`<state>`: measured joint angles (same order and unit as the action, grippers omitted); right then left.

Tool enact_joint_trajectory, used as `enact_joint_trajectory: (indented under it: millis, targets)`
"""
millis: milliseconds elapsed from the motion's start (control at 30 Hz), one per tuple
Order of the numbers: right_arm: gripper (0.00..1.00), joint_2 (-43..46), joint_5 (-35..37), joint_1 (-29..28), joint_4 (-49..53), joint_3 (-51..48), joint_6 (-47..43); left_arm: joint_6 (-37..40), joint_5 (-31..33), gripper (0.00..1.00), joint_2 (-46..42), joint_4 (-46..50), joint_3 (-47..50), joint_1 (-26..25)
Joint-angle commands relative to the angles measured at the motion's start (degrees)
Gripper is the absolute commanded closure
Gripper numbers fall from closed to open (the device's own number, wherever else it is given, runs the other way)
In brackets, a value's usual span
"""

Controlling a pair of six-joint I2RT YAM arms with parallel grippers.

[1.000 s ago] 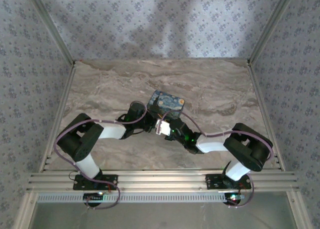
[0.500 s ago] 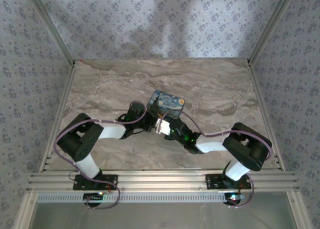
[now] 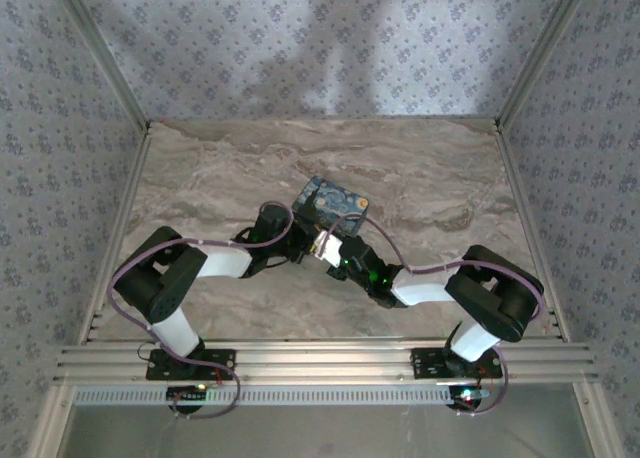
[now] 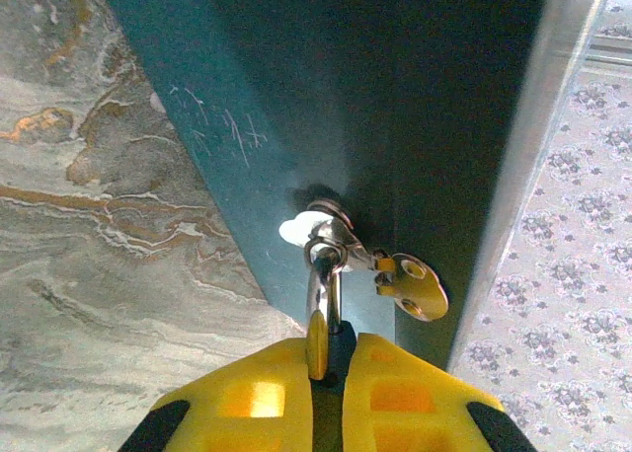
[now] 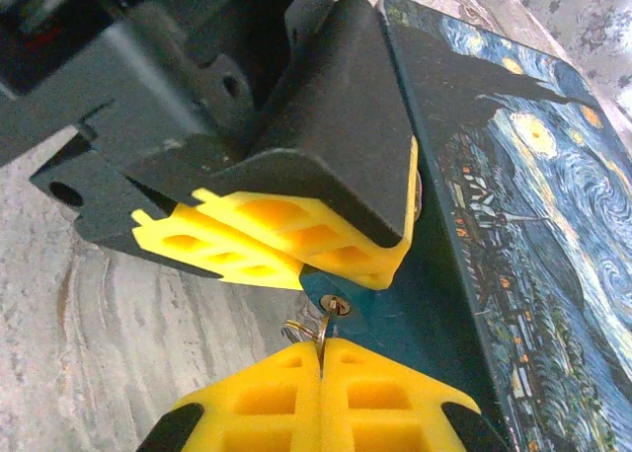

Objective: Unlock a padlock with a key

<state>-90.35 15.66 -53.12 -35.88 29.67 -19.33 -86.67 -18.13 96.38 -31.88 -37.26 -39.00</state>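
Yellow-fingered, the left hand [image 4: 331,348] is clamped on the padlock [image 4: 325,279], low centre in the left wrist view, hooked to the blue box [image 4: 395,97]; the right hand [image 5: 321,351] is pinched tight on a key ring [image 5: 301,330].

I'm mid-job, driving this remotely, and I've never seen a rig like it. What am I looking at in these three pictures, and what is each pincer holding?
You are driving two robot arms bolted to the near edge of a marble-patterned table. The overhead picture looks down from behind them: the left arm and the right arm meet at a blue starry-night box. The other two pictures come from cameras on the wrists, so each shows its own yellow pincer at the bottom. The left pincer is shut on the small padlock, whose silvery loop hangs from the box's side. The right pincer is shut and seems to pinch a small brass key on a wire ring.
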Motion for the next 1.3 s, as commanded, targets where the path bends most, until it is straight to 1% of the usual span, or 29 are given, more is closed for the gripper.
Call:
enact_joint_trajectory:
  millis: [0,200,400,633,700,800,900,1100,1267]
  targets:
    - [1.0,-0.5,-0.4,0.4,-5.6,-0.2,6.1,-0.1,-1.7,1.0,-1.1,-0.8,-1.1,-0.7]
    - [1.0,-0.9,-1.6,0.7,-6.8,-1.2,9.9,0.0,-1.6,1.0,-0.8,-0.9,-1.1,-0.9]
    - [1.0,-0.9,-1.8,0.7,-7.4,-2.1,11.7,0.7,-1.4,0.91,-0.8,-0.7,-1.1,-0.9]
    - [1.0,-1.4,-1.6,0.5,-8.1,-2.6,12.4,0.8,-1.4,0.86,-1.0,-0.7,-1.2,-0.9]
    - [1.0,-1.5,-1.5,0.5,-8.0,-2.6,12.3,1.0,-1.3,0.83,-1.1,-0.5,-1.1,-0.9]
    - [1.0,-1.7,-1.3,0.4,-7.6,-2.6,12.0,1.4,-1.2,0.75,-1.3,-0.2,-1.0,-0.8]
    - [1.0,-1.7,-1.1,0.4,-7.1,-2.7,11.8,2.0,-1.2,0.69,-2.0,-0.1,-0.4,-0.3]
    - [1.0,-1.8,-1.2,0.2,-7.3,-3.1,12.1,4.9,-1.3,0.62,-5.0,4.0,0.1,1.5]
    - [1.0,-1.6,-2.2,0.2,-8.2,-3.3,13.8,9.8,-0.5,0.58,-10.3,11.1,0.3,3.9]
